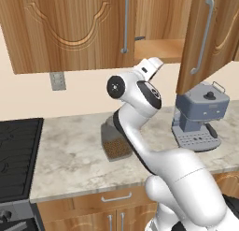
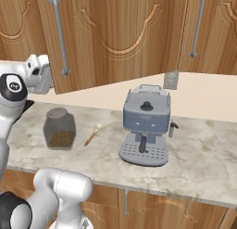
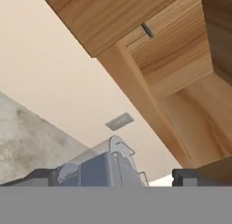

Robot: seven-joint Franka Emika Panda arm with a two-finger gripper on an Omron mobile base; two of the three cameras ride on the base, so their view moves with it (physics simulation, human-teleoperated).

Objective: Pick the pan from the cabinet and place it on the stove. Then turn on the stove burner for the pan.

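The cabinet (image 1: 70, 29) hangs on the wall with its right door (image 1: 205, 38) swung open, showing a wooden shelf (image 1: 158, 48). A thin dark tip (image 1: 139, 38) pokes over the shelf's edge, which looks like the end of the pan's handle (image 3: 147, 30); the pan's body is hidden. My gripper (image 1: 155, 64) hovers just below the shelf's front edge, pointing up and to the right. In the hand view my gripper (image 3: 115, 177) is open, its fingertips (image 3: 43, 175) far apart with nothing between them. The stove (image 1: 16, 150) with its black grates lies at the far left of the counter.
A grey coffee machine (image 1: 200, 115) stands on the marble counter (image 1: 70, 150) under the open door. A glass jar (image 1: 114, 141) of brown grains sits behind my arm. A small wooden utensil (image 2: 92, 134) lies beside the jar (image 2: 59, 128). A wall outlet (image 1: 58, 80) is below the cabinet.
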